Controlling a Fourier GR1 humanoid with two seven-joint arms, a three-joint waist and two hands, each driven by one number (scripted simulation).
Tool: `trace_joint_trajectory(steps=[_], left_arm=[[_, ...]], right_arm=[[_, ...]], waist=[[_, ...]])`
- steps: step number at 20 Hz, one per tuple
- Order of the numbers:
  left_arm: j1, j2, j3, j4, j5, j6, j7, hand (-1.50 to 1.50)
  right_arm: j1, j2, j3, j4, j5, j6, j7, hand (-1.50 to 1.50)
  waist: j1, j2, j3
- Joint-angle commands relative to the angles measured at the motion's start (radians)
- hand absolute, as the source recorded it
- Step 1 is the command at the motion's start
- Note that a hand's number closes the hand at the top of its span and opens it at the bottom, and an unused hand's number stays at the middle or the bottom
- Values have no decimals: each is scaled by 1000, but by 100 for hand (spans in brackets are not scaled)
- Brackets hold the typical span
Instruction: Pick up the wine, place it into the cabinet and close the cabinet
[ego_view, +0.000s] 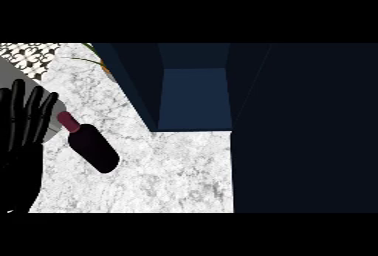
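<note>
A dark wine bottle (92, 146) with a reddish cap stands on the white marble counter (170, 175), left of centre. The dark blue cabinet (193, 97) stands behind it with its inside showing and its door (303, 130) swung open at the right. My left hand (22, 125) rests open at the left edge with fingers up, just left of the bottle's cap and apart from it. My right hand does not show.
A grey object (22, 80) lies behind my left hand at the far left. Patterned tiles (29, 54) fill the top left corner, with a bit of green and orange (100, 60) beside the cabinet's left wall.
</note>
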Motion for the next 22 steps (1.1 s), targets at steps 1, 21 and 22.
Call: trace_joint_trajectory(steps=[1, 21, 22], left_arm=[[-77, 27, 53, 99, 30, -23, 3, -150], [-490, 81, 207, 502, 372, 71, 406, -150], [-470, 53, 187, 465, 361, 96, 407, -150]], right_arm=[[-11, 1, -27, -6, 0, -1, 6, -150], [185, -46, -16, -205, -288, 200, 195, -150], [107, -63, -52, -259, -317, 138, 314, -150]], waist=[[9, 9, -8], [8, 8, -8], [10, 8, -8]])
